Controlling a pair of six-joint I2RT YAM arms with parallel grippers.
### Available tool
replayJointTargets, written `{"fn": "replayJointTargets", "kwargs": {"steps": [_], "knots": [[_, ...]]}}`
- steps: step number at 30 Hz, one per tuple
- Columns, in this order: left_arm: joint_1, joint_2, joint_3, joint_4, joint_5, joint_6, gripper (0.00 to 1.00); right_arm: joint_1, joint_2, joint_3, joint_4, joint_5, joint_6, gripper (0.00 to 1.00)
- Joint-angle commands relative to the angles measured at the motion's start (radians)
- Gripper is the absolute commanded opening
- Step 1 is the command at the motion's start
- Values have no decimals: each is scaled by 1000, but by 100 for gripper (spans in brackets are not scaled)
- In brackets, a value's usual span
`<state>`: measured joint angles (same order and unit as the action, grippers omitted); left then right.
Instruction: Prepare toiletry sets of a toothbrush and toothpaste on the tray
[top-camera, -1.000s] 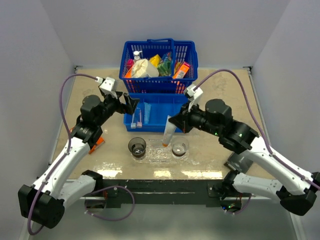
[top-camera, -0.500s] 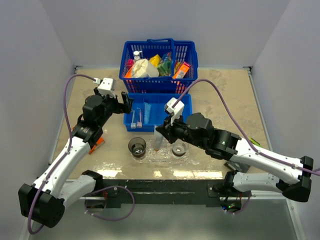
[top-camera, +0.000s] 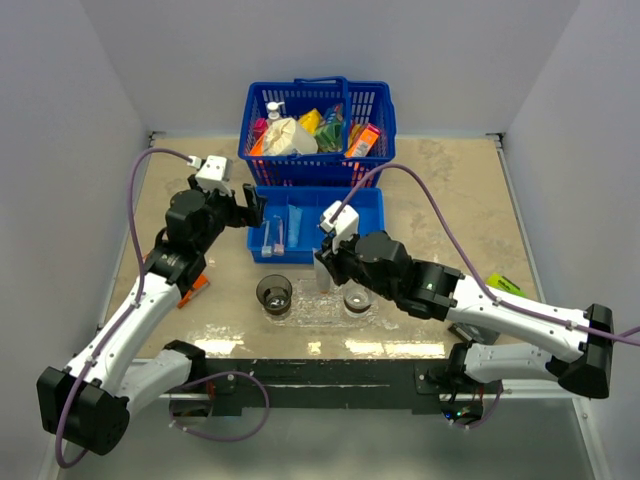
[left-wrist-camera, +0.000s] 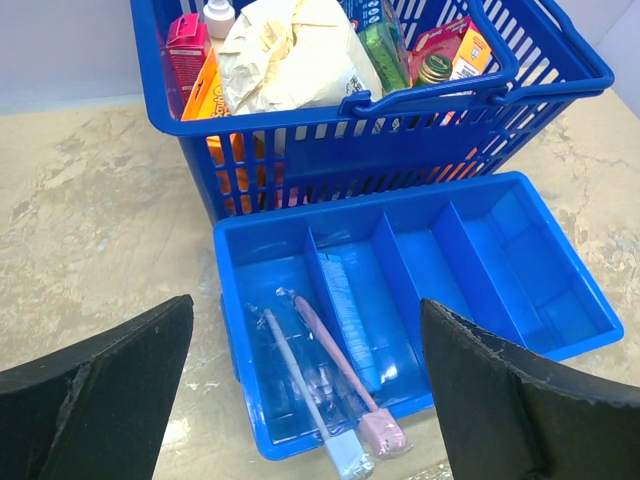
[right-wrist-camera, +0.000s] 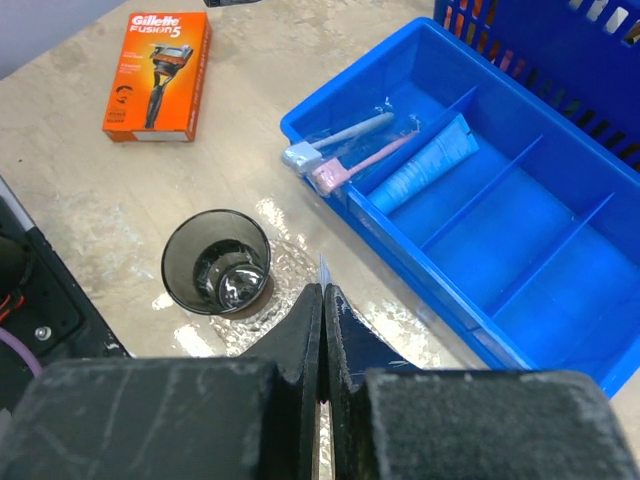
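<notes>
My right gripper (right-wrist-camera: 323, 290) is shut on a toothpaste tube (right-wrist-camera: 322, 268); only the tube's thin crimped edge shows past the jaws. In the top view that gripper (top-camera: 322, 268) hangs over the clear bumpy tray (top-camera: 312, 313), between a smoky cup and a clear one. Two wrapped toothbrushes, one pale (left-wrist-camera: 300, 385) and one pink (left-wrist-camera: 335, 355), lie in the blue bin's (left-wrist-camera: 490, 270) left compartment, with another toothpaste tube (left-wrist-camera: 345, 300) beside them. My left gripper (left-wrist-camera: 308, 303) is open and empty above that end of the bin.
A blue handled basket (top-camera: 318, 125) full of packets stands behind the bin. An orange razor box (right-wrist-camera: 157, 75) lies on the table left of the tray. One cup (right-wrist-camera: 216, 262) sits just left of my right jaws. A small green item (top-camera: 505, 285) lies at the right.
The right arm has swung left and down from the bin to the tray, carrying the tube. The left gripper has drawn back slightly to the left and stays open.
</notes>
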<state>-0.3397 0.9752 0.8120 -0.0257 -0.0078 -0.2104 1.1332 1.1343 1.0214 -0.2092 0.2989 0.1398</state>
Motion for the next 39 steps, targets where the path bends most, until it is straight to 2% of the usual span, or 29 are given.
{"fn": "replayJointTargets", "kwargs": {"steps": [1,13,39], "knots": [[5,2,38,29,0,25,98,7,-15,0,87,48,-22,0],[7,13,39,29,3,25,98,7,-14,-27,76,48,-3,0],[7,28,41,27,3,32,98,19,-33,-126,195,89,-2,0]]}}
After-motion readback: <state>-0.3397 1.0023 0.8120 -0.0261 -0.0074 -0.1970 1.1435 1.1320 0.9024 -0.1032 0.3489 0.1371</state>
